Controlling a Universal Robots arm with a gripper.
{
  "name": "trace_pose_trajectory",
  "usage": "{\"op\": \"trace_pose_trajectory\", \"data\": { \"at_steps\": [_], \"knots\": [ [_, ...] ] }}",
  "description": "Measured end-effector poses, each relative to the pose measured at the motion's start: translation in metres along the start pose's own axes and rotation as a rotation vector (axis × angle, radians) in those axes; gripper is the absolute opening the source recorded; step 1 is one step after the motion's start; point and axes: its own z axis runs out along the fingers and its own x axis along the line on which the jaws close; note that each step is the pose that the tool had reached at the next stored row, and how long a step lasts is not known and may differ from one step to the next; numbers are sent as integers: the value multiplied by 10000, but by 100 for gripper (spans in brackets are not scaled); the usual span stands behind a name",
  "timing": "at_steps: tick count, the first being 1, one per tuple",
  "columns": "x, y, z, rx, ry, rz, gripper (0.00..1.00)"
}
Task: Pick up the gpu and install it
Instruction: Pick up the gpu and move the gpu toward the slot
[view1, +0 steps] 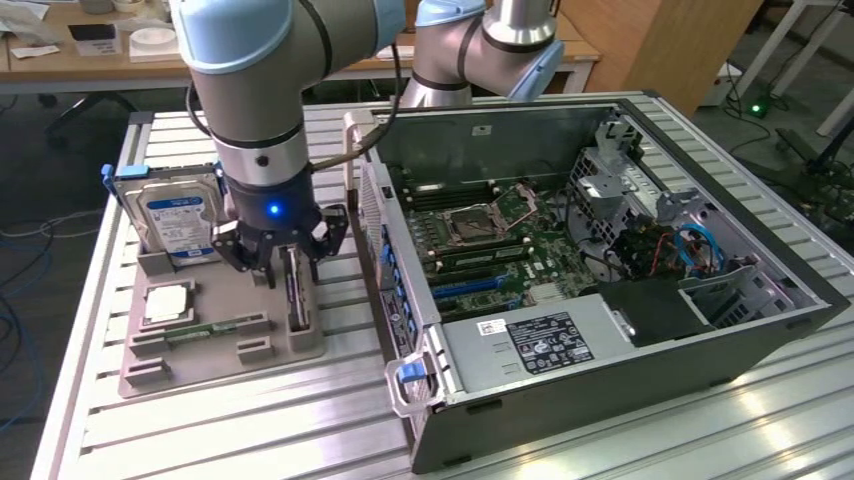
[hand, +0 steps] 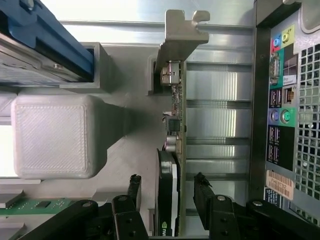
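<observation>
At the exterior view's left, you have the hard drive (view1: 174, 215) with its blue label standing upright at the back of the grey holder tray (view1: 200, 358). Below it in the frame, a square chip (view1: 170, 300) and a green memory stick (view1: 214, 328) lie in their own pockets.

Just right of these, the gpu (view1: 299, 302) stands on edge in its slot in the tray. Your gripper (view1: 296, 270) is lowered over the card from above. Its claw is spread wide, one finger on each side. In the wrist view, a gap shows between each of the fingers (hand: 134, 189) and the card, so nothing is gripped. The card's silver bracket (hand: 182, 35) is at the end away from the fingers.

The open computer case (view1: 601, 400) fills the right half of the exterior view, its motherboard (view1: 507, 250) exposed.
</observation>
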Motion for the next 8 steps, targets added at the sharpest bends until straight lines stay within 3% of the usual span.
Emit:
{"op": "trace_pose_trajectory", "data": {
  "at_steps": [8],
  "knots": [
    [3, 21, 116, 8, -5, 158, 55]
  ]
}}
